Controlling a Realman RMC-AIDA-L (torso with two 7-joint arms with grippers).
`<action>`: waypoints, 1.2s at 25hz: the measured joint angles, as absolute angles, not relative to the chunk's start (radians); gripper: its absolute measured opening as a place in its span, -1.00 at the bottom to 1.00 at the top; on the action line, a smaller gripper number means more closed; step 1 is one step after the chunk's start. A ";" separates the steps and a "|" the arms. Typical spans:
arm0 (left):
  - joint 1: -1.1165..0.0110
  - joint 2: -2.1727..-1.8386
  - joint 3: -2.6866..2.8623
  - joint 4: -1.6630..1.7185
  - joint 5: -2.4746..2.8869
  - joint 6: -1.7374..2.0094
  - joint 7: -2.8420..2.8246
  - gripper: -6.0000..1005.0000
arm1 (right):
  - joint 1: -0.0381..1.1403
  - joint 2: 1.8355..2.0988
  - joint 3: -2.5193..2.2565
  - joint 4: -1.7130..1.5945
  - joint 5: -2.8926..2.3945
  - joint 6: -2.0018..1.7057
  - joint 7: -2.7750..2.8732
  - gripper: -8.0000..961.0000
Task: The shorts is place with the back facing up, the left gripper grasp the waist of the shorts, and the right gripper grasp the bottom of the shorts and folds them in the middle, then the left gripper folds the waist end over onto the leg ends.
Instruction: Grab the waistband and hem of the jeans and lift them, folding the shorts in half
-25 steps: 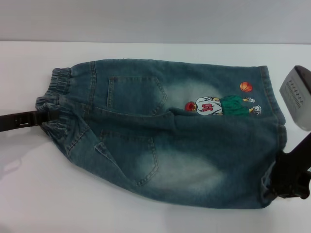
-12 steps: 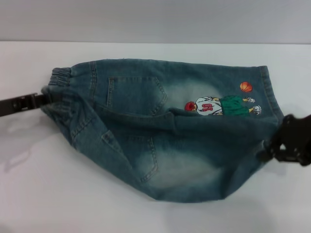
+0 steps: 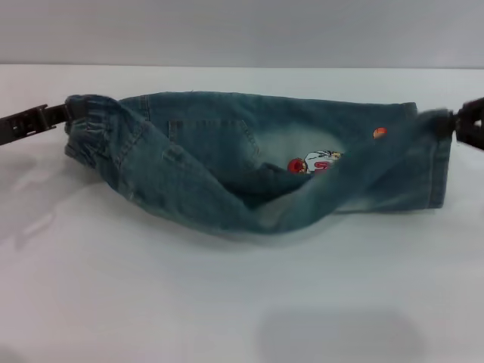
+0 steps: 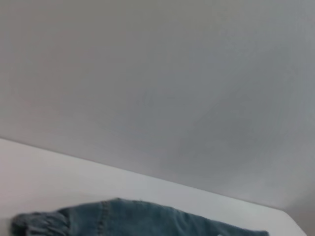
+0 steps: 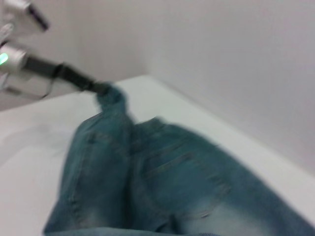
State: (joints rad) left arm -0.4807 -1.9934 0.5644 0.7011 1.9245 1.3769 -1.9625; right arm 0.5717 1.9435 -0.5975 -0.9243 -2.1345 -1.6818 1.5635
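Two grips live, lengthwise fold in mid-carry. The left gripper [image 3: 66, 115] is closed on the waist [image 3: 89, 125]; the right gripper [image 3: 452, 123] is closed on the near one of the leg ends [image 3: 437, 125]. Both jaw pairs pinch denim with no visible gap, though the fingertips are partly buried in cloth.

The shorts [image 3: 249, 162] hang as a sling between the two jaw pairs: the near half is lifted and swung toward the far edge, sagging lowest about midway between them, where it brushes the table [image 3: 227, 302]. The far half lies flat, below and beyond the jaws. The cartoon print [image 3: 314, 162] sits on that flat layer, nearer the right jaws, half hidden by the hanging fold.

In the right wrist view the left gripper [image 5: 101, 88] shows at the far end with the gathered band bunched right at its tips.

Risks, as I read it:
- The sag is asymmetric. If the jaws lower at different rates, the edges land skewed and the fold line is not centred.
- The left pinch looks like a small bite of ruched elastic. Extra tension between the jaws could pull it free.
- The belly of the sling touches the table first. It can drag or roll under, leaving a trapped crease.
- Releasing short of the far edge leaves the halves misaligned, which makes the later waist-to-hem fold uneven.
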 joint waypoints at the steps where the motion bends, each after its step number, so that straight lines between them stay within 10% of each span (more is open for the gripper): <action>1: -0.485 -1.998 0.566 0.701 1.924 1.352 -1.965 -0.89 | 0.568 1.948 -0.586 -0.923 -2.124 -1.658 1.563 -0.99; 30: -0.565 -2.053 0.613 0.689 1.925 1.027 -1.936 -0.89 | 0.631 1.988 -0.564 -0.646 -2.075 -1.073 1.559 -0.99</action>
State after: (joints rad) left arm -0.5650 -2.0527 0.6128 0.6887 1.9252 1.0270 -1.9363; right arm 0.6310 1.9877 -0.5638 -0.6462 -2.0754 -1.0725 1.5594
